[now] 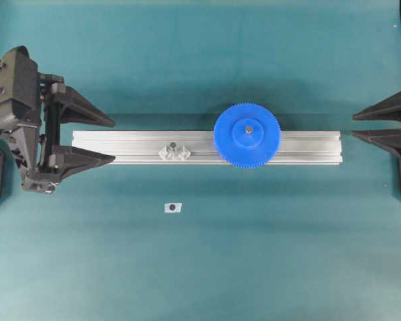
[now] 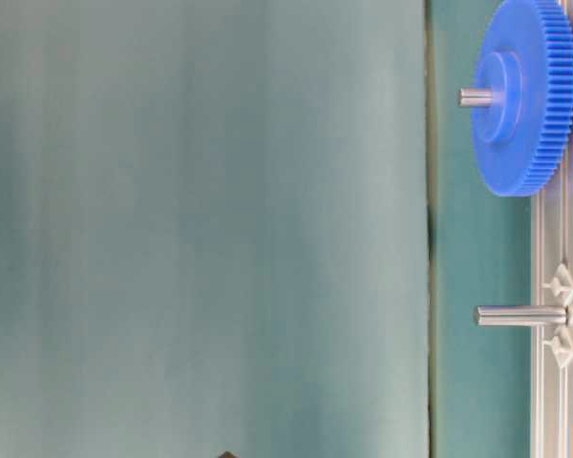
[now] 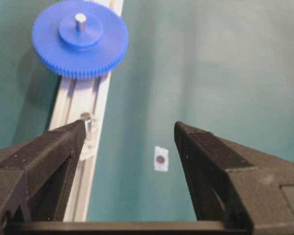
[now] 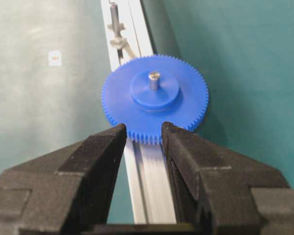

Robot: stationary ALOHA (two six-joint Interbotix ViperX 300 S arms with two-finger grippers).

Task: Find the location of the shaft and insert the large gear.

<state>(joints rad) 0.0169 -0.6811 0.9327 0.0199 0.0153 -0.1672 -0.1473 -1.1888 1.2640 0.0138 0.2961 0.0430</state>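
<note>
The large gear (image 1: 246, 134) is a bright blue toothed disc lying flat on the aluminium rail (image 1: 120, 147), right of its middle. The shaft (image 1: 248, 130) pokes up through its hub; from table level the shaft's end (image 2: 476, 96) stands out of the gear (image 2: 525, 95). A second bare pin (image 1: 174, 144) stands between two translucent mounts further left on the rail. My left gripper (image 1: 113, 140) is open at the rail's left end, holding nothing. My right gripper (image 1: 353, 126) is open just off the rail's right end, also holding nothing. In the right wrist view the gear (image 4: 154, 98) lies beyond my open right gripper (image 4: 143, 126).
A small white tag with a dark dot (image 1: 172, 207) lies on the teal mat in front of the rail; it also shows between the open fingers (image 3: 201, 147) in the left wrist view. The bare pin (image 2: 516, 315) sticks out from the rail.
</note>
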